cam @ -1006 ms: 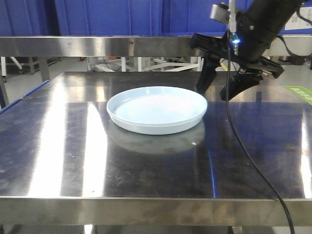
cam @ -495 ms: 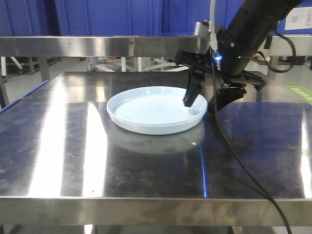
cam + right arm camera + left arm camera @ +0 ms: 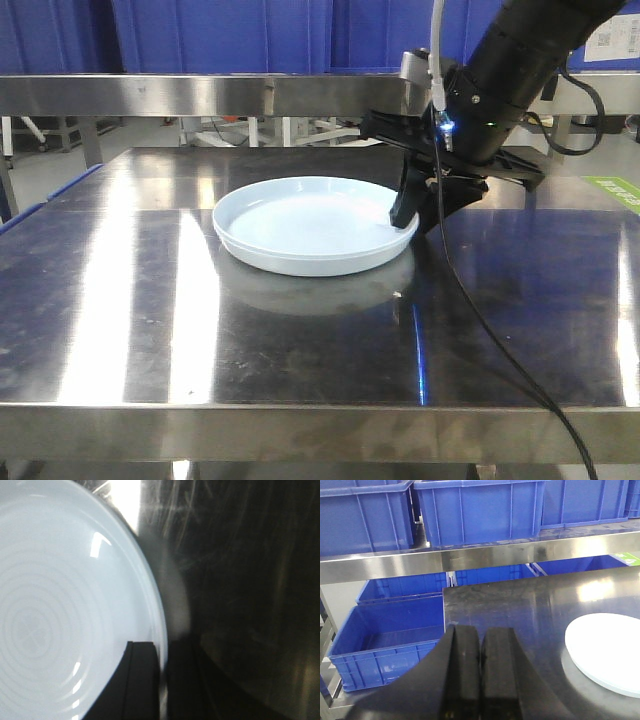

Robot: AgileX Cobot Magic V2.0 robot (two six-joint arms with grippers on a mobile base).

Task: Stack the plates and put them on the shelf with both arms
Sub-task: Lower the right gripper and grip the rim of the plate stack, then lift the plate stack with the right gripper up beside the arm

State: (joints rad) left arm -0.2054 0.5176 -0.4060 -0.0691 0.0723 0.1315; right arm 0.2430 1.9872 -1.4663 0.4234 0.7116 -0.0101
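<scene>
Plate (image 3: 300, 225) lies flat mid-tabletop (image 3: 300, 350); judged light, stiff and slick plastic, best pinched at the low rim. Right gripper (image 3: 414, 222) is clamped across its right rim, and both the right wrist view and the exterior front-facing view show the rim between the fingers. Only the left wrist view shows the left gripper (image 3: 481, 637): pressed together, empty, well apart from the plate.

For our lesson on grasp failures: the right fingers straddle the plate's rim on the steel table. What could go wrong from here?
The right gripper pinches the plate at one spot on its rim, so it could tilt or slip out when lifted. The steel table looks slick, so a nudge might slide the plate. The left gripper, fingers shut, sits away from the plate and gives no support.
</scene>
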